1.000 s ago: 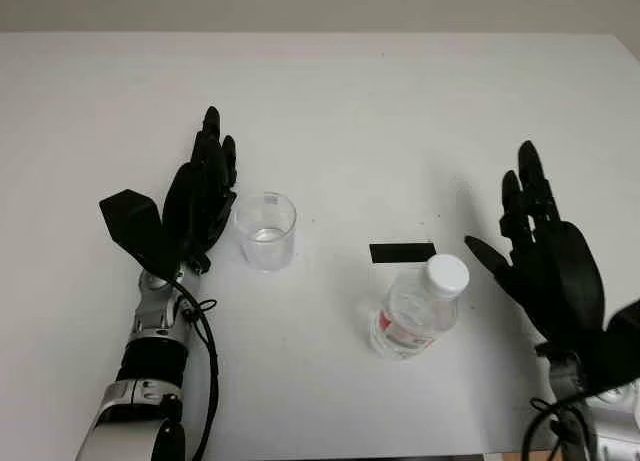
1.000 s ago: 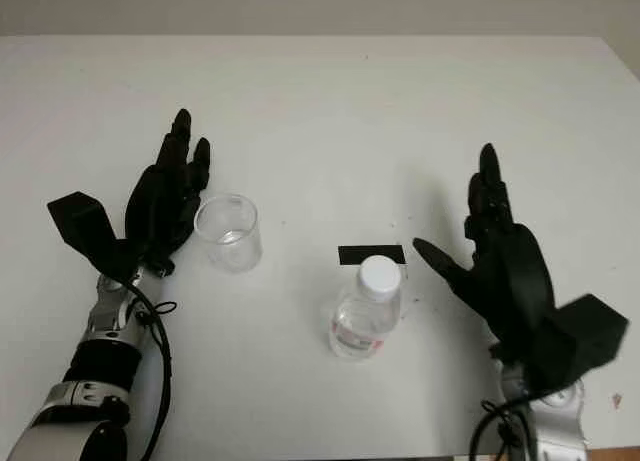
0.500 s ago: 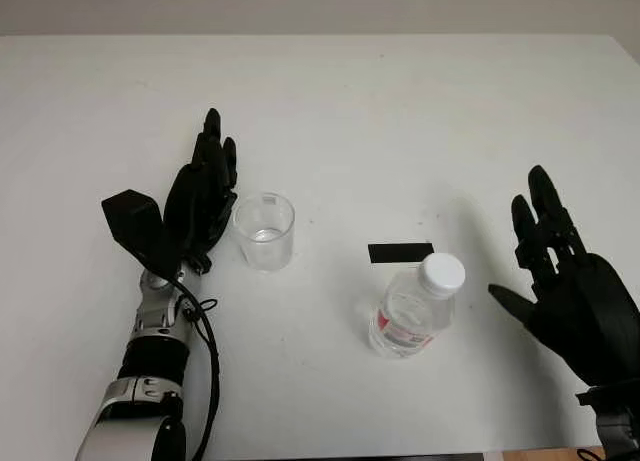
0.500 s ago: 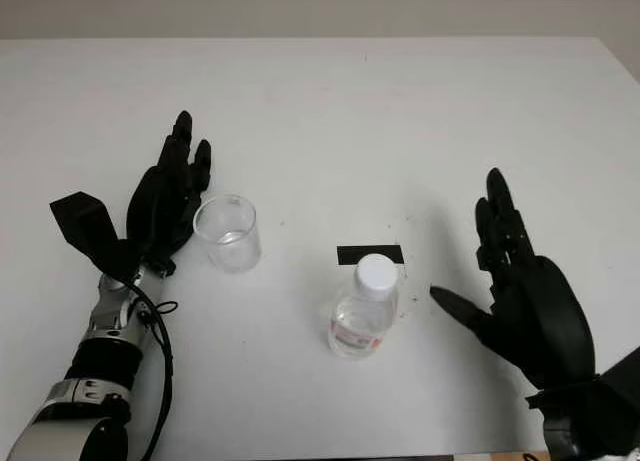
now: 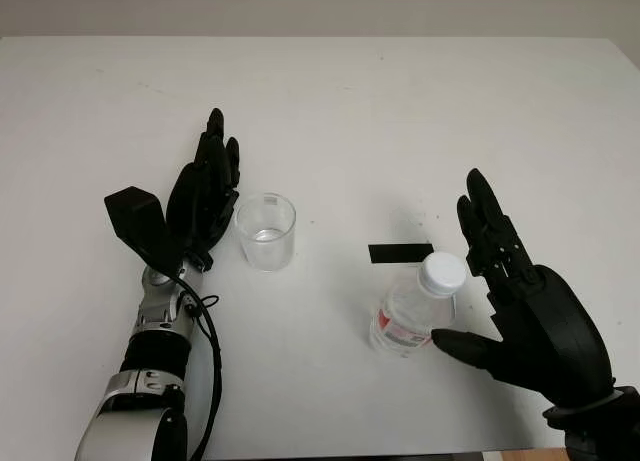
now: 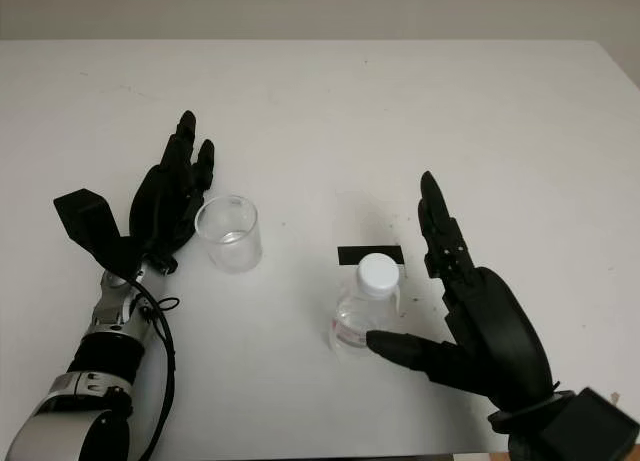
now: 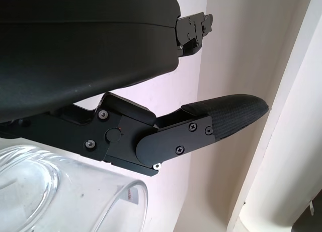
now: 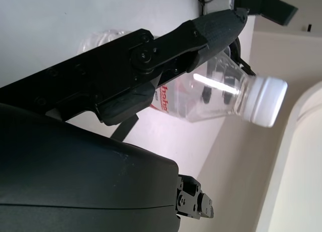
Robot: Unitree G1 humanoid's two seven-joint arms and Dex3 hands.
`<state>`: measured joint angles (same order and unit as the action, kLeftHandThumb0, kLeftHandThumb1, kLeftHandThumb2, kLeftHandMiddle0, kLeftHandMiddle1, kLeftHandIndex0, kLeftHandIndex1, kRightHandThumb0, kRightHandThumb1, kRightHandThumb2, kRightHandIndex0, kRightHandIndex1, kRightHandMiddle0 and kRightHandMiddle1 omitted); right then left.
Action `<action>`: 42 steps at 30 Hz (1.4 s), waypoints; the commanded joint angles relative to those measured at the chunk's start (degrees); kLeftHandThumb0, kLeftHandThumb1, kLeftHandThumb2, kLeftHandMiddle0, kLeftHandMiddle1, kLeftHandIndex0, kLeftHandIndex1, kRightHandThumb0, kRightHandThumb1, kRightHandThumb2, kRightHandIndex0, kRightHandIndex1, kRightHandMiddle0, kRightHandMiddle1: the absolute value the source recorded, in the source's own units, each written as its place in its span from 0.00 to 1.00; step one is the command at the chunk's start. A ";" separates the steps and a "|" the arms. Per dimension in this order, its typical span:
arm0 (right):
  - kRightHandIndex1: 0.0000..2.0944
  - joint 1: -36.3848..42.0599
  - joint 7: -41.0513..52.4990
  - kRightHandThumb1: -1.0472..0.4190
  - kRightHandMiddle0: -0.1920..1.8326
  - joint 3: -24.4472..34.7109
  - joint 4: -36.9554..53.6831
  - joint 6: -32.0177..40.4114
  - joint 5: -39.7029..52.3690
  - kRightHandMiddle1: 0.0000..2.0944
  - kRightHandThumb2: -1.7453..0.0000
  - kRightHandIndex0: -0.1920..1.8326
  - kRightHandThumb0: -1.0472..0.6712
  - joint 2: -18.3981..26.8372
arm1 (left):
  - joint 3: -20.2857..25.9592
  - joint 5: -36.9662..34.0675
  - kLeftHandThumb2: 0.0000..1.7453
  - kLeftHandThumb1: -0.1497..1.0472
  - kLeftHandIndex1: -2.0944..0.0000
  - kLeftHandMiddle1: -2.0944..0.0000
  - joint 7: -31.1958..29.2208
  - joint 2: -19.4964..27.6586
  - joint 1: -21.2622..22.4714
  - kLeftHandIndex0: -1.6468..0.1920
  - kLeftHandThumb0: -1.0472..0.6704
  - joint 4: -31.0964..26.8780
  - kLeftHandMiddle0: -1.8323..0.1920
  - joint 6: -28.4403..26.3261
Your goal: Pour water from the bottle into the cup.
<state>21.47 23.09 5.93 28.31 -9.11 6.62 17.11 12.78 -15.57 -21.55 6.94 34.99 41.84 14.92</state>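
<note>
Left eye view: one small clear plastic bottle with a white screw cap (image 5: 415, 306) standing upright near the front edge of the white table (image 5: 400, 111), right of centre, cap on. One clear, straight-sided plastic cup (image 5: 265, 231) upright, left of centre, well apart from the bottle. One short black tape strip (image 5: 401, 252) just behind the bottle. Right hand (image 5: 525, 306) just beside the bottle, wide, holding nothing, thumb low near the bottle's base. Left hand (image 5: 200, 201) just beside the cup's left side, open, holding nothing.

Right eye view: same count, one bottle, one cup, one strip, two hands. Thumb tip overlapping the bottle's lower body; contact not certain.

Left wrist view: cup rim and wall close beside the black finger (image 7: 221, 119), not clasped.

Right wrist view: bottle beyond the thumb, partly hidden behind it, not yet gripped.

Risks, as a judgement: light, nearly empty bottle likely to tip or skid if nudged before closure; cap on, so no pouring until removed; cup unsteadied, easily knocked.
</note>
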 commanded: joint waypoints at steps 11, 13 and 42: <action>0.00 0.33 0.78 0.08 0.00 -3.10 2.47 3.81 0.43 0.00 0.97 0.00 0.07 1.21 | 0.30 -0.14 0.42 1.00 1.00 1.00 -1.57 0.76 2.43 1.00 0.13 3.57 1.00 2.63; 0.00 -0.97 -0.05 0.09 0.00 -4.63 -0.48 2.28 -0.80 0.00 0.98 0.00 0.08 0.14 | 0.29 -0.16 0.42 1.00 1.00 1.00 -1.77 0.77 2.67 1.00 0.13 3.98 1.00 2.92; 1.00 -13.89 -2.62 0.00 0.55 -12.95 -21.91 -6.66 -7.32 1.00 0.90 0.74 0.32 -3.95 | 0.27 -0.14 0.41 1.00 1.00 1.00 -0.32 0.41 2.75 1.00 0.12 3.87 1.00 3.32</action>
<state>6.43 20.34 -6.87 5.85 -16.12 -0.38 12.40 12.87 -15.60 -21.69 7.52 37.12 45.71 17.71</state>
